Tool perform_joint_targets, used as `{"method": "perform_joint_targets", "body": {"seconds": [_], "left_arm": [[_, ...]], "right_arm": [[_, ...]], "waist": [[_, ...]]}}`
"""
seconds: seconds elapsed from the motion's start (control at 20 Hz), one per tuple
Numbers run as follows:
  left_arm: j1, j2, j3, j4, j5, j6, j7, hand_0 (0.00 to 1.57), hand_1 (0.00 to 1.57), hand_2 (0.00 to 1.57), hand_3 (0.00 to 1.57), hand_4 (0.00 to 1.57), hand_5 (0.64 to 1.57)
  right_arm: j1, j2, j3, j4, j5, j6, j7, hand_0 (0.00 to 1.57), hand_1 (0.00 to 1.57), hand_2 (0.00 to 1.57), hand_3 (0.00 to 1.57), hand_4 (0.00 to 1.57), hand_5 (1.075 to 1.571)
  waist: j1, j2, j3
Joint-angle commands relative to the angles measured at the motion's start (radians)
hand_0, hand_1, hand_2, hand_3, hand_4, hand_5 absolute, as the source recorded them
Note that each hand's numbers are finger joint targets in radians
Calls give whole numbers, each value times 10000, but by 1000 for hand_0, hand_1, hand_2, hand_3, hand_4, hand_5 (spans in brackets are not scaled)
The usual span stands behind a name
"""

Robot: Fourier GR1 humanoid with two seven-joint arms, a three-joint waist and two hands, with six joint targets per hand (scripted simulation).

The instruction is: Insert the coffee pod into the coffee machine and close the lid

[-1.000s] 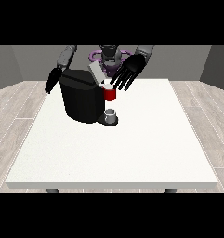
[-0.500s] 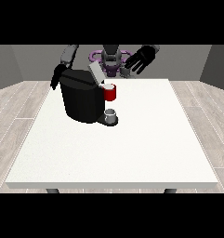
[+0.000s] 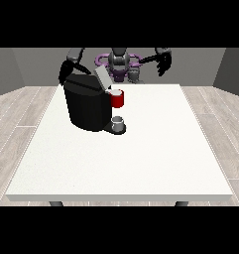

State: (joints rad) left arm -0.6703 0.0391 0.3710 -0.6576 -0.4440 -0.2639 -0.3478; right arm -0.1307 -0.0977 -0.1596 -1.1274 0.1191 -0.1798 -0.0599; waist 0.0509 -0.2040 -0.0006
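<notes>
A black coffee machine (image 3: 87, 105) stands on the white table (image 3: 141, 158) at the left, its grey lid (image 3: 102, 77) tilted up. The machine's red front part (image 3: 118, 98) shows a pale disc on top, which may be the pod. A small grey cup (image 3: 118, 122) sits on the machine's base below it. The hand at the view's right (image 3: 164, 63) hangs in the air above the table's far edge, well away from the machine, fingers relaxed. The hand at the view's left (image 3: 67, 71) is behind the machine's top left corner, partly hidden.
The robot's torso (image 3: 119, 63) stands behind the table's far edge. The table's front edge (image 3: 121, 197) runs near the lower part of the view.
The hand at the view's right has drawn back from beside the red front part, up and to the right. The hand at the view's left has lifted from beside the machine's left side.
</notes>
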Motion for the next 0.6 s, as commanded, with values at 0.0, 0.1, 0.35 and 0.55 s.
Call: {"method": "perform_joint_targets", "body": {"seconds": [0.0, 0.1, 0.35, 0.55], "left_arm": [[1355, -200, 91, 0, 394, -527, 76, 0, 0, 0, 0, 323, 1571], [1375, -135, 24, -17, 248, -277, 263, 0, 0, 0, 0, 389, 1571], [1583, -376, -175, -452, 923, -276, 813, 0, 0, 0, 0, 390, 1571], [2319, -99, -182, -1174, 1105, -938, 816, 0, 0, 0, 0, 457, 1571]], "right_arm": [[234, 22, 184, -405, -110, 326, 38, 0, 0, 0, 0, 0, 1571], [-392, 111, 409, -949, -553, 1026, 483, 0, 0, 0, 0, 0, 1571], [-961, -216, 741, -1522, -523, 1559, 869, 0, 0, 0, 0, 62, 1571], [-1364, -796, 595, -1855, -483, 1829, 1115, 0, 0, 0, 0, 251, 1571]], "waist": [[571, -1047, 4], [515, -1194, 4], [614, -1468, 7], [1032, -1193, 7]]}}
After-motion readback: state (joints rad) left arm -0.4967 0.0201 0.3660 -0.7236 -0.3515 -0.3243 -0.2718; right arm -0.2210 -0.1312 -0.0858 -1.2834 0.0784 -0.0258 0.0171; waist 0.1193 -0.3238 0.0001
